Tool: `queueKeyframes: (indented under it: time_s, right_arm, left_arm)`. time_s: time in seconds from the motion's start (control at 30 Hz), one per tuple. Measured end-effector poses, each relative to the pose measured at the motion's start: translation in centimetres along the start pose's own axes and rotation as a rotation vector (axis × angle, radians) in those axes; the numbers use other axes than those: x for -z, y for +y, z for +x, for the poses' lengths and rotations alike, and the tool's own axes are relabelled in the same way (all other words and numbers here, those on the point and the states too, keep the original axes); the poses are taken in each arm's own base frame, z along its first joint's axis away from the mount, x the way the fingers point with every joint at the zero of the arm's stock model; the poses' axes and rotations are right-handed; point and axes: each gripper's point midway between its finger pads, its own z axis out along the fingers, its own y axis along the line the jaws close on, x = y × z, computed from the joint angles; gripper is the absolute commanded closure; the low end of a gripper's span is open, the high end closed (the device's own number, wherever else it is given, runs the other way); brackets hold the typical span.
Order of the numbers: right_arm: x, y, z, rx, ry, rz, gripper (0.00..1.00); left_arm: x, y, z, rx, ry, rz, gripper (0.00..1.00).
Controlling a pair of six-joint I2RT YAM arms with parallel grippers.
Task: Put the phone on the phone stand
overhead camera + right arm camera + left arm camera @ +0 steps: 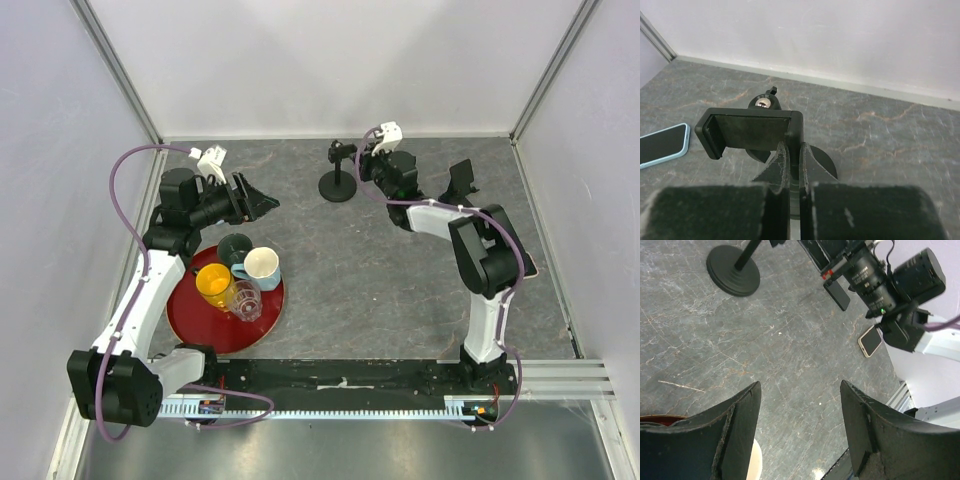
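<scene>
**Phone flat on the table, right gripper on the stand**

Nearest, a round dark-red tray (195,325) carries a yellow cup (214,284), a clear glass (246,299), a pale mug (262,265) and a dark green cup (236,246). Just beyond it, the left gripper (800,387) hangs over the grey marbled table (340,260), fingers spread wide with nothing between them. The dark-screened phone in a pale blue case (662,144) lies flat on the table. Farthest, the right gripper (794,147) has its fingers pressed nearly together, pinching the right end of the cradle of the black round-based phone stand (750,131). The phone lies apart from it.
</scene>
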Motion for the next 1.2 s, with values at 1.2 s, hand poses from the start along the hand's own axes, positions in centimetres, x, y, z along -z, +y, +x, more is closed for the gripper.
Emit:
queueKeyframes:
  time_s: [1.2]
  right_arm:
    - [18.7, 10.0, 2.8, 0.01, -0.007, 0.289, 0.96]
  left_arm:
    - [0.2, -1.6, 0.2, -0.022, 0.019, 0.091, 0.28]
